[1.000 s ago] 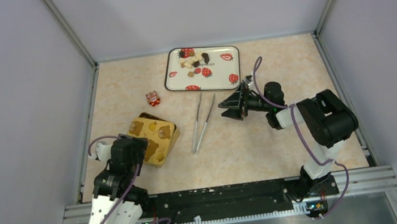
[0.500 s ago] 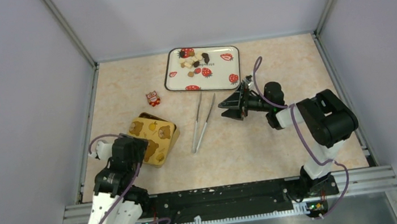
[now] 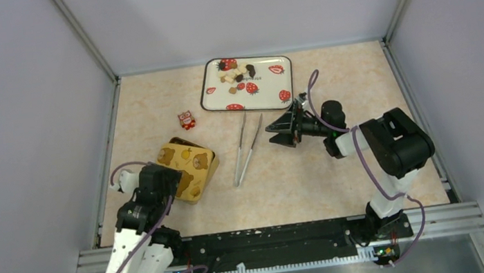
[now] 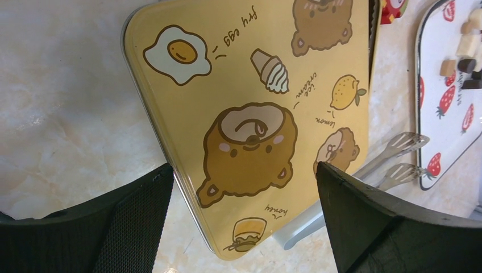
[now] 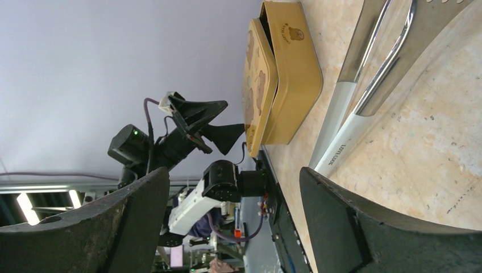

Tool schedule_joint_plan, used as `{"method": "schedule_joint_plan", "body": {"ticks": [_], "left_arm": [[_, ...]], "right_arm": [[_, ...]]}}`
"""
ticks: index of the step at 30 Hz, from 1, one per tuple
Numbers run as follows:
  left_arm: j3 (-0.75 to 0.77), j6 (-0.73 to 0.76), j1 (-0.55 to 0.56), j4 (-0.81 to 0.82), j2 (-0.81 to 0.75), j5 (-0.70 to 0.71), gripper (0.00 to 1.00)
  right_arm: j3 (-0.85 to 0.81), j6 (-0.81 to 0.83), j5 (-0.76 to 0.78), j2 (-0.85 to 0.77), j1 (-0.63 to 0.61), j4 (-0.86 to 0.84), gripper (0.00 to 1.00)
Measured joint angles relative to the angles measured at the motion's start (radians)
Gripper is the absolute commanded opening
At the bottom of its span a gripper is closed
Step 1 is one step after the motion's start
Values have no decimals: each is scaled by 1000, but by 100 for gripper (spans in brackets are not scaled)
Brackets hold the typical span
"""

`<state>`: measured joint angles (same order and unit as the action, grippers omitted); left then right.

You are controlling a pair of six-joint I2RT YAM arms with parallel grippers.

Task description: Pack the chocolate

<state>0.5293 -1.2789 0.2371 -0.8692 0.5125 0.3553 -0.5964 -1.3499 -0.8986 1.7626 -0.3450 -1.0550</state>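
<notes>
Looking down from above, you find the chocolate point(image 3: 237, 74) heaped toward the far edge of the strawberry tray point(image 3: 268, 86), at the back of the table point(image 3: 342, 180). Your left fingers point(image 4: 136, 222) stand wide apart and hold nothing, poised over the near-left part of the yellow bear lid point(image 4: 250, 114). Your right fingers point(image 5: 352, 227) are likewise spread and empty, well above the table, just right of the tongs point(image 3: 246, 150) and pointing toward them.
</notes>
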Motion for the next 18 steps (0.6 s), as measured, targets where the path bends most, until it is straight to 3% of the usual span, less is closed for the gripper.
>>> {"method": "schedule_joint_plan", "body": {"ticks": [18], "left_arm": [[-14, 65, 0, 133, 134, 13, 99]], "right_arm": [[1, -5, 0, 0, 0, 0, 82]]}}
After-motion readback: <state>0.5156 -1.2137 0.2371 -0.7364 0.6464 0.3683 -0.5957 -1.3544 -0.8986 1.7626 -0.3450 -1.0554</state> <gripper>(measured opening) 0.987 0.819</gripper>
